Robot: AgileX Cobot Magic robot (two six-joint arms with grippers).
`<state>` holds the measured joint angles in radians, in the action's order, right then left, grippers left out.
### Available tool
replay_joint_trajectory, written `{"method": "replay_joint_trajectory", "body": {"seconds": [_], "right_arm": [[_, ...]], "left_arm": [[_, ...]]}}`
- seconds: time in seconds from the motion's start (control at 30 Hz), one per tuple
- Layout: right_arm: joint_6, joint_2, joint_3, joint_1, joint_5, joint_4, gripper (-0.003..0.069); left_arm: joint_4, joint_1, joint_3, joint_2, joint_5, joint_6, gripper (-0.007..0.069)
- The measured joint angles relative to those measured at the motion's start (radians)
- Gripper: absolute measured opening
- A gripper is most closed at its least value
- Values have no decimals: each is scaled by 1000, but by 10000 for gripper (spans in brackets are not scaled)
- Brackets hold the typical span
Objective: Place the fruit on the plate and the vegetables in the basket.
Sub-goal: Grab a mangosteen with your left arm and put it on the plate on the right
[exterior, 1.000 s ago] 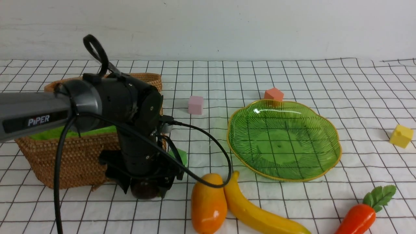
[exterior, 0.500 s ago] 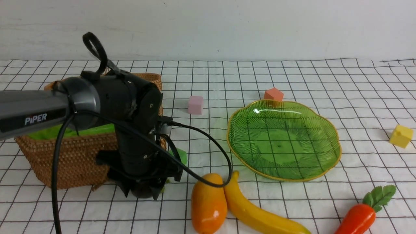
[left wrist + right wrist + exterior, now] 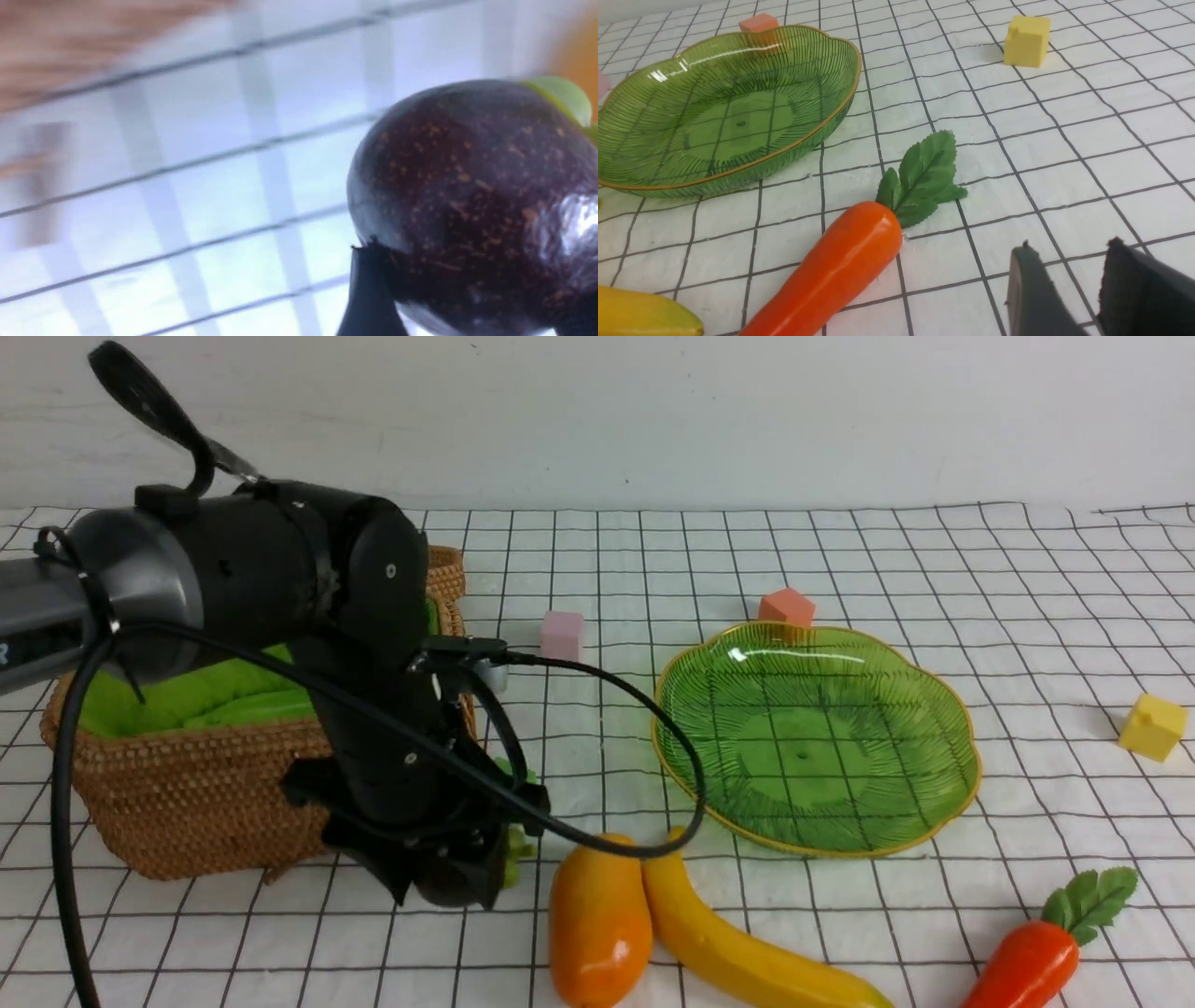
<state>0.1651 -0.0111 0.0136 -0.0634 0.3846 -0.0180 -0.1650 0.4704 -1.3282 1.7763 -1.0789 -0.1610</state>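
Note:
My left gripper (image 3: 455, 879) is shut on the small dark purple-brown fruit (image 3: 476, 200), which hangs just above the cloth in front of the wicker basket (image 3: 187, 803). Its green calyx (image 3: 514, 861) sticks out toward the mango. The mango (image 3: 597, 933) and banana (image 3: 747, 952) lie side by side near the front edge. The green glass plate (image 3: 812, 737) sits bare at centre right. The carrot (image 3: 1027, 961) lies at the front right, and my right gripper (image 3: 1069, 243) hovers open and empty beside this carrot (image 3: 831, 275). The right arm is out of the front view.
A pink cube (image 3: 562, 637), an orange cube (image 3: 786, 608) behind the plate, and a yellow cube (image 3: 1153, 726) at the far right stand on the checked cloth. The basket shows its green lining (image 3: 187, 705). The left arm's cable (image 3: 653, 709) loops toward the plate.
The left gripper closed on the dark fruit, then the arm rose and swung slightly right, lifting the fruit off the cloth. Nothing else moved.

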Motion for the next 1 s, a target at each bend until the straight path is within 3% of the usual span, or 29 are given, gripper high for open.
{"method": "replay_joint_trajectory", "body": {"seconds": [0.2, 0.5, 0.7, 1.0], "right_arm": [[0, 0, 0, 0, 0, 0, 242], [0, 0, 0, 0, 0, 0, 242], [0, 0, 0, 0, 0, 0, 242], [0, 0, 0, 0, 0, 0, 242]], "left_arm": [[-166, 4, -93, 15, 7, 83, 450], [-170, 111, -494, 208, 7, 80, 450], [-170, 143, -781, 457, 83, -33, 450], [-129, 143, -871, 573, 69, -135, 450]]}}
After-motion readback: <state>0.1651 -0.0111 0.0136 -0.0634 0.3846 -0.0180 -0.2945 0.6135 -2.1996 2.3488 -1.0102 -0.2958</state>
